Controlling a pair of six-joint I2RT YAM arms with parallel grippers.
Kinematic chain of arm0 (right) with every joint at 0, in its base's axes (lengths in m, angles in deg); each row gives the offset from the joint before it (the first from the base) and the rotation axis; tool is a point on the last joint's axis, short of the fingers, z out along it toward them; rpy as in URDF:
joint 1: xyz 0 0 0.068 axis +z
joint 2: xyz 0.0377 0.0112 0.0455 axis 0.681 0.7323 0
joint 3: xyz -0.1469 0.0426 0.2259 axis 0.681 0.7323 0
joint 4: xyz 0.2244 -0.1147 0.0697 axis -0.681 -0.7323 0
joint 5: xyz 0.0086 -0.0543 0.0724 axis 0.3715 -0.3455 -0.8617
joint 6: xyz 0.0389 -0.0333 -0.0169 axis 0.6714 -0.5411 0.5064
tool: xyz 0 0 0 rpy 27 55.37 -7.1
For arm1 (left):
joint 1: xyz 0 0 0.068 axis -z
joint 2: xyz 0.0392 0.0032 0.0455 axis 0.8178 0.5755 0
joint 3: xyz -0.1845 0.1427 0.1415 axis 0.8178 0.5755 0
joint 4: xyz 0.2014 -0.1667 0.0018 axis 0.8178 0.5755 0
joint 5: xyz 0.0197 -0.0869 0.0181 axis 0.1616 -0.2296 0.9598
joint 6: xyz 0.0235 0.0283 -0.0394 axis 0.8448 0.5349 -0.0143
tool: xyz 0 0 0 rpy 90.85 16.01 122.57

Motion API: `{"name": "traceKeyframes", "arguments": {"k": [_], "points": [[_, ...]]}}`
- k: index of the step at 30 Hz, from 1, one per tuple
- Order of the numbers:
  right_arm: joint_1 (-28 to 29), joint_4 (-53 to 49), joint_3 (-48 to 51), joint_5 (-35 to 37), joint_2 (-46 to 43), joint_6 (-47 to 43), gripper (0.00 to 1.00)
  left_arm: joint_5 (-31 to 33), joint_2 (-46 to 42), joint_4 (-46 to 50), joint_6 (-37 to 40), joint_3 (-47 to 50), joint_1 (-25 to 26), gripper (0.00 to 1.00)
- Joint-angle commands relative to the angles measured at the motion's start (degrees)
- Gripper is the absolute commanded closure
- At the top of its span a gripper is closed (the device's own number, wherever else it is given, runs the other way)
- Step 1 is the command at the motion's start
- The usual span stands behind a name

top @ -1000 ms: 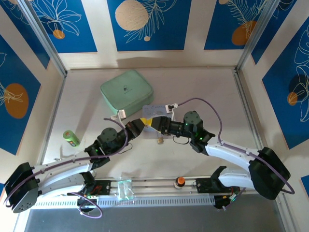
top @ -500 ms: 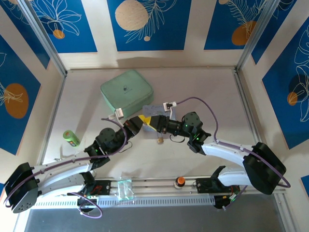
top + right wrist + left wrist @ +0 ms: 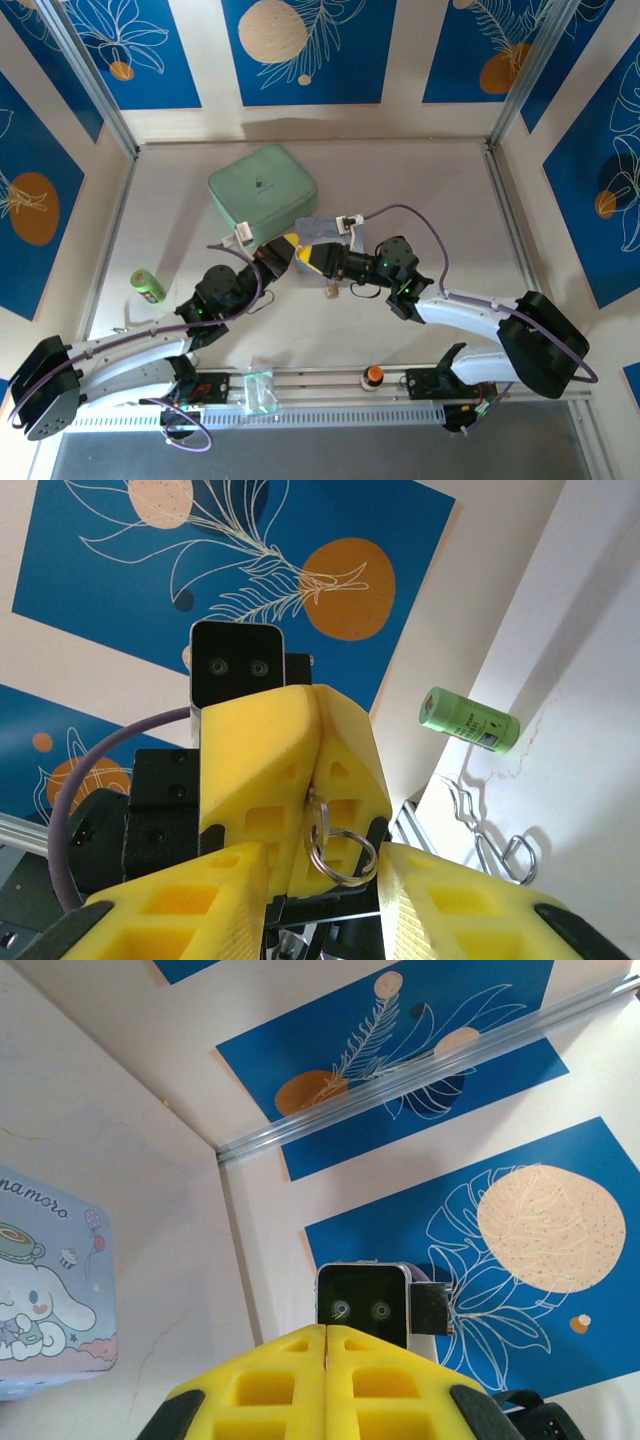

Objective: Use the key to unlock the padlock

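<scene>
**A:** Left gripper [image 3: 326,1332]: yellow fingers pressed flat together, no gap. Why?

**B:** The right wrist view answers that. A silvery ring [image 3: 342,855] hangs from those fingertips. A thin metal sliver runs up into the seam, and I take it for the key [image 3: 316,813]. Which end is pinched, I cannot tell. Judgement: clamped tight so it cannot swing.

**A:** Right gripper [image 3: 325,875]?

**B:** Parted, moderately wide, one finger on each side of the ring. No contact that I can see. Judgement: a hand-over, or a re-grip to free the blade.

**A:** Padlock?

**B:** The top view places it. The padlock [image 3: 329,291] lies on the table [image 3: 440,200], just to the base side of the right gripper's fingertips and apart from both grippers. Nothing steadies it yet.

**A:** Beyond the fingertips?

**B:** The left wrist view adds a pale blue cartoon tin [image 3: 45,1290], off to the left of the left fingers. The top view adds a green pouch [image 3: 262,190] past that tin. A green cylinder [image 3: 148,286] lies well apart, to the left gripper's left.
</scene>
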Motion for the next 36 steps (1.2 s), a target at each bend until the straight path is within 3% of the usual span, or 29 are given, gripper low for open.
{"name": "traceKeyframes", "arguments": {"k": [1, 10, 16, 22, 36], "points": [[0.34, 3.13, -0.70, -0.65, 0.84, -0.09, 0.72, -0.20, 0.28, -3.02, -1.26, 0.65, 0.49, 1.00], [-0.01, 3.38, -0.43, -0.40, 1.13, 0.13, 0.74, -0.38, -0.09, -1.22, -1.43, 0.65, 0.51, 1.00], [-0.78, 2.73, -0.74, -0.75, 0.77, 0.31, 0.68, -0.47, -0.22, -0.63, -1.75, 1.09, 0.51, 1.00], [-0.76, 2.43, -0.56, -0.24, 0.79, 0.32, 0.73, 0.39, -1.40, 3.70, -1.44, 0.65, 0.51, 1.00], [-0.01, 5.06, -1.18, -0.44, 4.37, 1.40, 0.80, -0.40, -0.52, 1.35, -2.16, 1.00, 0.51, 1.00]]}}
